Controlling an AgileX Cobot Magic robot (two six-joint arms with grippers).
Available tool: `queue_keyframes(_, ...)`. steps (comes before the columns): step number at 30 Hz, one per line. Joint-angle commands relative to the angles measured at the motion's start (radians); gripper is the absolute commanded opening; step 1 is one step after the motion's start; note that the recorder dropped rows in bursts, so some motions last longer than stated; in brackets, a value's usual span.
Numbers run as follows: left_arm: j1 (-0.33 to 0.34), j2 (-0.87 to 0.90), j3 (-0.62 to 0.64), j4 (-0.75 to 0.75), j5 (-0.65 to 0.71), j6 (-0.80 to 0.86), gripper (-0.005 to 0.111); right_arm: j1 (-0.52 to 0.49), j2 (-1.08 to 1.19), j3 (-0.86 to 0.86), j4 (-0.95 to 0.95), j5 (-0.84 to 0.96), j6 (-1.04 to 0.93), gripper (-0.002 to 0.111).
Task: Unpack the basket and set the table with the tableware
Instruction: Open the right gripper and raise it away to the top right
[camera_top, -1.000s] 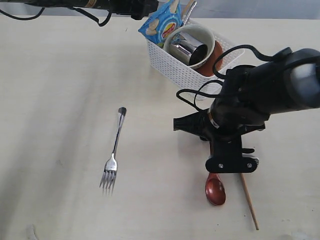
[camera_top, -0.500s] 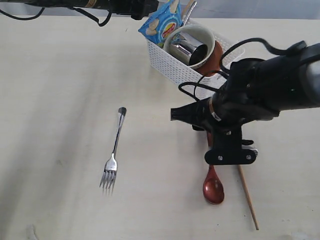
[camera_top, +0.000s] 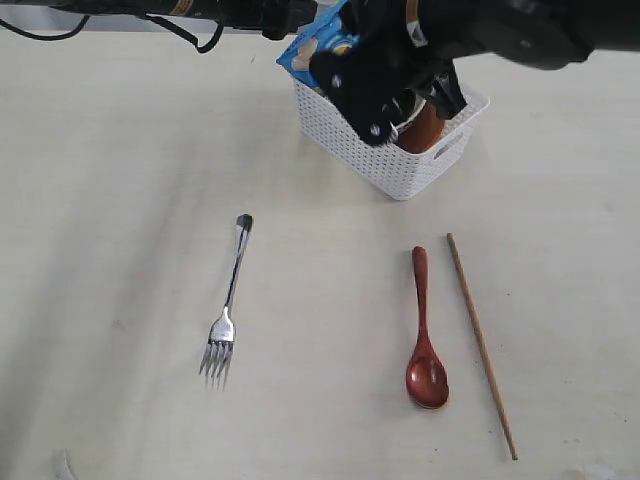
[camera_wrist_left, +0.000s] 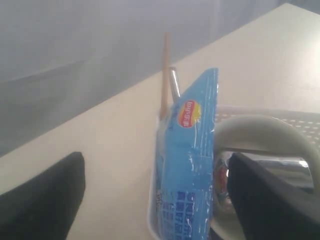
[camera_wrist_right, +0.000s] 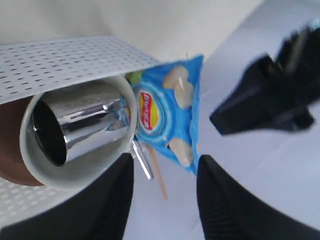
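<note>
Now the right gripper (camera_wrist_right: 165, 202) hangs over the basket (camera_top: 385, 160), which stands on the table (camera_top: 110, 190) near the top edge of the exterior view. Its two dark fingers (camera_wrist_right: 102, 210) are spread apart with nothing between them. Under it, the cream bowl (camera_wrist_right: 75, 175) lies on its side in the basket with the steel cup (camera_wrist_right: 75, 131) tucked inside it. A brown plate (camera_wrist_right: 9, 150) is against the bowl's back and a blue snack packet (camera_wrist_right: 170, 117) is at its rim. By the packet stand a thin steel handle (camera_wrist_right: 142, 161) — which piece it belongs to cannot be told — and a wooden chopstick (camera_wrist_right: 158, 177). The left gripper (camera_wrist_left: 156, 162) is near the basket on the packet's side, its fingers (camera_wrist_left: 42, 200) wide open and grasping nothing. Three pieces lie on the table, well apart from the basket: a steel fork (camera_top: 228, 300) to the left, and to the right a red-brown spoon (camera_top: 424, 335) with a second chopstick (camera_top: 481, 345) just beside it — near but apart.
</note>
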Motion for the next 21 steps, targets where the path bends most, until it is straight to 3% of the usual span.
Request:
queue_keyframes(1,0.001,0.000,-0.006,-0.005,0.004,-0.007,0.073,-0.075,-0.009,-0.048,-0.008,0.005,0.372,0.040)
queue_keyframes(6,0.001,0.000,-0.006,-0.005,0.004,-0.009,0.073,-0.236,0.000,-0.121,0.065,0.009,0.905,0.040)
queue_keyframes(9,0.001,0.000,-0.006,-0.005,0.004,-0.009,0.073,-0.359,0.028,-0.178,0.195,0.016,1.050,0.040)
queue_keyframes(14,0.001,0.000,-0.006,0.001,0.009,-0.022,0.073,-0.518,0.112,-0.273,0.596,0.044,0.973,0.040)
queue_keyframes(17,0.001,-0.002,-0.016,0.221,0.006,-0.227,0.073,-0.576,0.157,-0.308,0.814,0.106,0.871,0.040)
queue_keyframes(21,0.031,-0.024,-0.046,0.245,0.004,-0.293,0.073,-0.614,0.170,-0.314,0.958,0.178,0.786,0.040)
